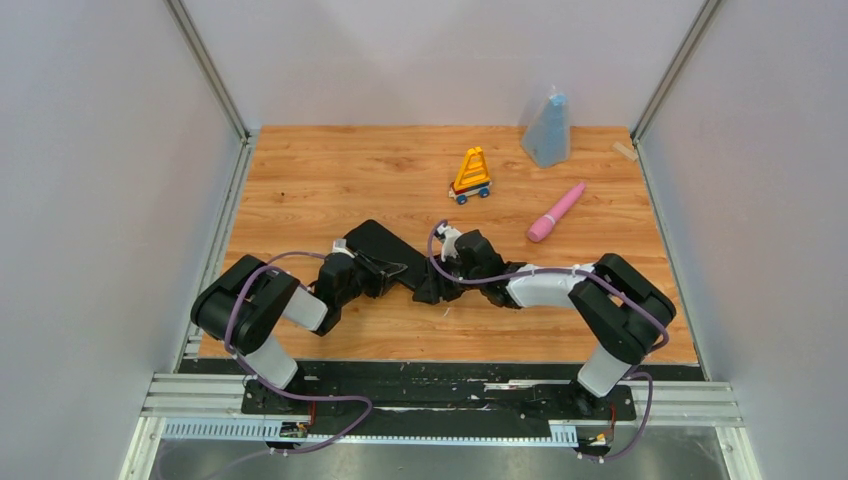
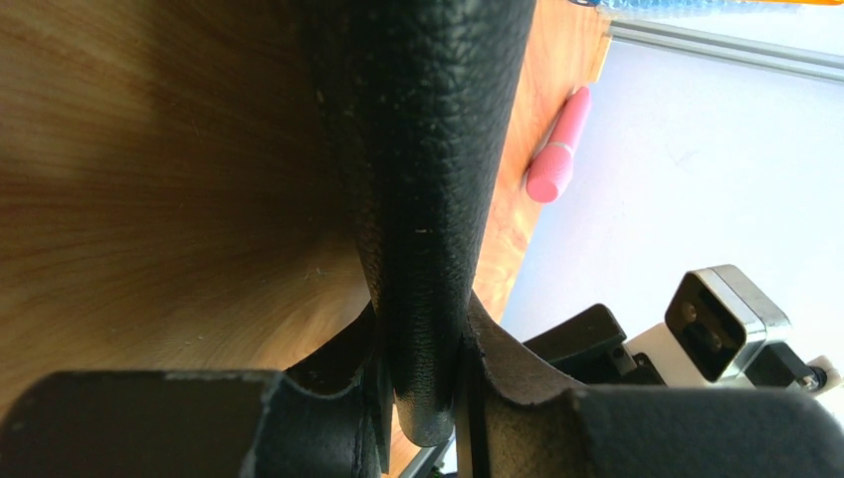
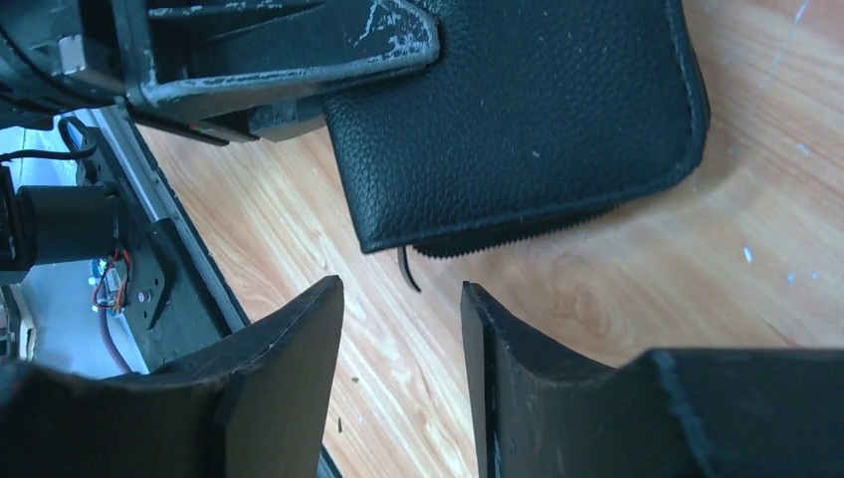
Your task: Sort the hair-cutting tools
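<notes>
No hair-cutting tools show in any view. A black leather zip case [image 1: 378, 243] lies mid-table. My left gripper [image 1: 388, 268] is shut on its near edge; in the left wrist view the case [image 2: 438, 179] runs up from between the jaws of the left gripper [image 2: 426, 398]. From the right, my right gripper [image 1: 432, 290] points at the case. In the right wrist view the right gripper [image 3: 403, 299] is open with bare wood between its fingers, just short of the case [image 3: 518, 110] and its small zipper pull [image 3: 408, 271].
A yellow-orange toy on wheels [image 1: 471, 176], a pink tapered wand [image 1: 556, 212] and a blue-grey pouch [image 1: 549, 130] sit toward the back right. A small wooden block [image 1: 625, 150] lies by the right wall. Grey walls enclose three sides.
</notes>
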Controlling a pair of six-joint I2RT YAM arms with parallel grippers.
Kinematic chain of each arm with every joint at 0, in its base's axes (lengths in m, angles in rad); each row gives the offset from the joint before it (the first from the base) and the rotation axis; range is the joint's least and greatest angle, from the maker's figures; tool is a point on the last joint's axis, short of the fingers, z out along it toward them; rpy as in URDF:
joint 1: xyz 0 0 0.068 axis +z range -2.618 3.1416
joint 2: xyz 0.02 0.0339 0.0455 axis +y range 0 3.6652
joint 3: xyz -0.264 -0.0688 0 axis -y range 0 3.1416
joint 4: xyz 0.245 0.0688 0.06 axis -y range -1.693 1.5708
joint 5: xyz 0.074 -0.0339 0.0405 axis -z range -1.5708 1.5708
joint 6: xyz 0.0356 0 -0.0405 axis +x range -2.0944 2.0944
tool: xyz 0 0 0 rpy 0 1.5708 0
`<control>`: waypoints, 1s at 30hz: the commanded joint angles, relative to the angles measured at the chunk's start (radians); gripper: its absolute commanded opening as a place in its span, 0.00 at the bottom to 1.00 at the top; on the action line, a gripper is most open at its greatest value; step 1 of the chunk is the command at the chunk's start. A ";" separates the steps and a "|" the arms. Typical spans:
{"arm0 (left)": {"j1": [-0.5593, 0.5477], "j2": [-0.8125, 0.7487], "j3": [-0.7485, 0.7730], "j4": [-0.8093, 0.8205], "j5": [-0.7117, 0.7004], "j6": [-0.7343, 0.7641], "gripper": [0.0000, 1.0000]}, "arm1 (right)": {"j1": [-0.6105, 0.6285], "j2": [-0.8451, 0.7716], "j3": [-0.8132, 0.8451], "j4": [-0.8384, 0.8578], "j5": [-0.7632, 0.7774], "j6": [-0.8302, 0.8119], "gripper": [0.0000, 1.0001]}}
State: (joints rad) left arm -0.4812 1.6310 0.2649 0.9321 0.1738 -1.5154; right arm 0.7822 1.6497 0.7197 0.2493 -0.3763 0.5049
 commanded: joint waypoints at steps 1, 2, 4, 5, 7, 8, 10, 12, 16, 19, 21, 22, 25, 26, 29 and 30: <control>-0.001 0.016 0.005 -0.002 0.004 0.051 0.29 | -0.004 0.050 0.055 0.082 -0.035 -0.027 0.47; -0.002 0.017 0.006 -0.001 0.006 0.052 0.29 | -0.004 0.058 0.062 0.085 -0.042 -0.028 0.45; -0.005 0.020 0.005 -0.002 0.007 0.056 0.30 | -0.004 0.070 0.075 0.091 -0.058 -0.029 0.41; -0.005 0.023 0.005 -0.002 0.009 0.058 0.30 | -0.004 0.072 0.081 0.093 -0.062 -0.027 0.39; -0.009 0.030 0.007 -0.002 0.012 0.066 0.31 | -0.004 0.074 0.087 0.098 -0.065 -0.028 0.33; -0.010 0.032 0.008 -0.002 0.012 0.069 0.31 | -0.004 0.074 0.090 0.099 -0.062 -0.029 0.30; -0.016 0.038 0.007 -0.003 0.010 0.076 0.32 | -0.005 0.075 0.098 0.097 -0.063 -0.032 0.25; -0.020 0.040 0.008 -0.016 0.007 0.086 0.32 | -0.004 0.074 0.104 0.096 -0.072 -0.032 0.19; -0.022 0.033 0.010 -0.043 -0.002 0.103 0.36 | -0.004 0.061 0.111 0.050 -0.054 -0.044 0.00; -0.018 0.001 0.012 -0.094 -0.017 0.121 0.42 | -0.004 0.030 0.111 -0.047 0.025 -0.082 0.00; -0.005 -0.031 0.027 -0.169 -0.015 0.148 0.38 | -0.005 -0.001 0.105 -0.120 0.077 -0.115 0.00; 0.007 -0.054 0.045 -0.247 -0.013 0.176 0.35 | -0.005 -0.019 0.102 -0.152 0.098 -0.131 0.00; 0.035 -0.111 0.089 -0.444 -0.020 0.232 0.22 | -0.003 -0.081 0.052 -0.193 0.125 -0.165 0.00; 0.049 -0.131 0.104 -0.472 -0.024 0.254 0.20 | -0.002 -0.095 0.037 -0.201 0.132 -0.172 0.00; 0.081 -0.175 0.128 -0.586 -0.034 0.290 0.14 | 0.006 -0.114 -0.007 -0.224 0.159 -0.192 0.00; 0.097 -0.193 0.143 -0.608 -0.030 0.314 0.13 | 0.006 -0.118 -0.024 -0.228 0.171 -0.196 0.00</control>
State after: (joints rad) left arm -0.4629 1.4906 0.3885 0.5941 0.2348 -1.3815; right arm 0.7975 1.5803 0.7639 0.1387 -0.3042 0.3813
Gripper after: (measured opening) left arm 0.278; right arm 0.029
